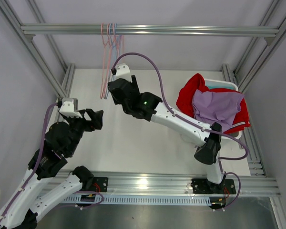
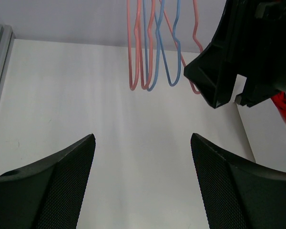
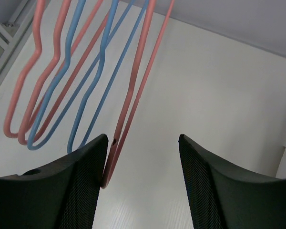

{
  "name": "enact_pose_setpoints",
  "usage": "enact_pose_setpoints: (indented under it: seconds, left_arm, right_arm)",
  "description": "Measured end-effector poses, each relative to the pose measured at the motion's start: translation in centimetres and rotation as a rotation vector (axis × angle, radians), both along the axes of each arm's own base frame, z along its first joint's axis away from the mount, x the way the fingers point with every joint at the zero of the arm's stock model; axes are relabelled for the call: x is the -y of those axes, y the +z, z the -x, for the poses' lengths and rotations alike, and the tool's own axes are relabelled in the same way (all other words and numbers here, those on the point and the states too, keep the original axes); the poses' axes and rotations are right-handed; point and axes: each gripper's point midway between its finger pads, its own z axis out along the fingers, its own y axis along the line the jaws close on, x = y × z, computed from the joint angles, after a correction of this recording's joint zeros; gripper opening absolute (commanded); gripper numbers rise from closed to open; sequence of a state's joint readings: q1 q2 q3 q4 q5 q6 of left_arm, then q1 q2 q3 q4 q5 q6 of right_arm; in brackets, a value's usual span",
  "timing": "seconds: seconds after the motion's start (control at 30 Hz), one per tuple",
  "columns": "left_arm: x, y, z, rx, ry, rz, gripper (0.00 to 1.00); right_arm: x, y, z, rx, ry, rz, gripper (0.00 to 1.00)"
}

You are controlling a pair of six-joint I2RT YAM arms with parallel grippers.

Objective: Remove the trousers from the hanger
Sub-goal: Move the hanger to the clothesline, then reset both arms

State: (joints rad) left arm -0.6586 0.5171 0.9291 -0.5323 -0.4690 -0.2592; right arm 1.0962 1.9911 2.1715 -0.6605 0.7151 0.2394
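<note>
Up top first: left arm is folded up on the left side of the table, with the left pincer pointing right, jaws spread and nothing in them. Right arm stretches from its base diagonally to the back and left, so the right pincer sits right at the hangers dangling from the rail. The hangers are bare wire, pink and blue. The trousers are all over on the right, heaped in a white bin. The red pair spills over the rim, the lavender pair lies on top, and a sliver of teal peeks out at the back.

Left wrist cam: both fingers are wide apart over bare table, released. The hangers hang ahead, the right arm's black bulk fills the upper right, and a bit of red cloth shows at the right edge.

Right wrist cam: the fingers stand apart, not clamped on anything. The bottom bend of one pink hanger sits between them, just beside the finger on the picture's left. Can't tell if it actually touches. The rest of the hangers hang off to the left, all bare.
</note>
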Motion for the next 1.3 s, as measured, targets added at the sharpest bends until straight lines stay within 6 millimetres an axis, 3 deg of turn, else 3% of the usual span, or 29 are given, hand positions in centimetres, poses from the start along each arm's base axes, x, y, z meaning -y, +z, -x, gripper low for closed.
enact_pose_setpoints:
  seconds: [0.27, 0.43, 0.6, 0.73, 0.9, 1.13, 1.2, 1.3]
  left_arm:
    - [0.0, -0.1, 0.0, 0.001, 0.0, -0.007, 0.86]
    - [0.0, -0.2, -0.1, -0.001, 0.0, -0.009, 0.86]
    - [0.1, -0.2, -0.2, -0.003, 0.0, -0.011, 0.86]
    - [0.5, -0.3, -0.3, 0.002, -0.017, -0.009, 0.89]
    - [1.4, -0.1, 0.1, 0.016, -0.075, 0.0, 0.89]
    - [1.0, 0.8, 0.7, 0.052, -0.08, 0.02, 0.9]
    - [0.8, 1.0, 0.8, 0.059, -0.077, 0.024, 0.9]
    - [0.6, 1.1, 0.7, 0.066, -0.063, 0.018, 0.9]
  right_arm:
    - [1.6, -3.7, 2.1, -0.054, -0.004, 0.074, 0.67]
    - [2.8, -2.5, 3.8, -0.047, 0.004, 0.043, 0.68]
    - [3.7, -0.5, 6.8, -0.02, 0.035, 0.003, 0.71]
    - [5.4, -0.2, 9.4, -0.004, 0.047, 0.015, 0.72]
    - [9.8, 0.3, 11.0, 0.052, -0.023, 0.091, 0.74]
    - [19.5, 2.4, 12.0, 0.193, -0.221, 0.157, 0.98]
    - [22.8, 2.0, 12.0, 0.23, -0.297, 0.185, 1.0]
    - [25.7, 0.8, 12.0, 0.263, -0.364, 0.222, 1.0]
